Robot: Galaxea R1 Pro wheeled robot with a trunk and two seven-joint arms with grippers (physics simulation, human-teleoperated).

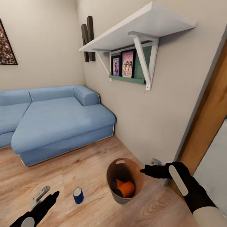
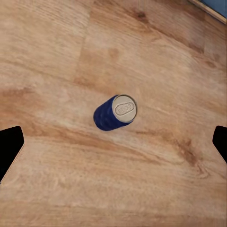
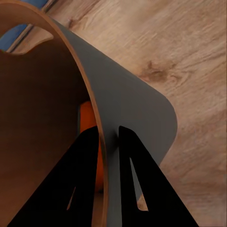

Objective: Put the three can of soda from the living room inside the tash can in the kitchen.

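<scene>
While the blue can (image 1: 78,195) stands upright on the wood floor (image 1: 78,164) at lower left of the head view, the two orange cans (image 1: 126,188) lie inside the bin (image 1: 124,179) at lower centre, one partly hidden behind the other. The bin is tilted, mouth facing up and toward the camera, copper inner wall showing, grey outer wall visible low at its base. Right gripper (image 1: 144,171) meets the bin's rim at the side nearest the wall; in the right wrist view its two dark fingers (image 3: 85,179) straddle the bin wall (image 3: 137,118), one inside and one outside, closed onto it with only the wall's thickness between them. An orange can (image 3: 86,118) shows just inside next to the inner finger. Left gripper (image 1: 47,197) sits at lower left, near the blue can but apart from it; in the left wrist view the fingertips (image 2: 10,146) appear at opposite frame edges, spread wide, holding nothing, with the blue can (image 2: 116,112) on the floor between and beyond them, grey top visible. Blue sofa (image 1: 53,119) fills left-centre of the head view; a white shelf (image 1: 138,28) with framed pictures (image 1: 127,64) hangs on the wall at upper right; a wood door frame (image 1: 211,119) runs down the right edge.
</scene>
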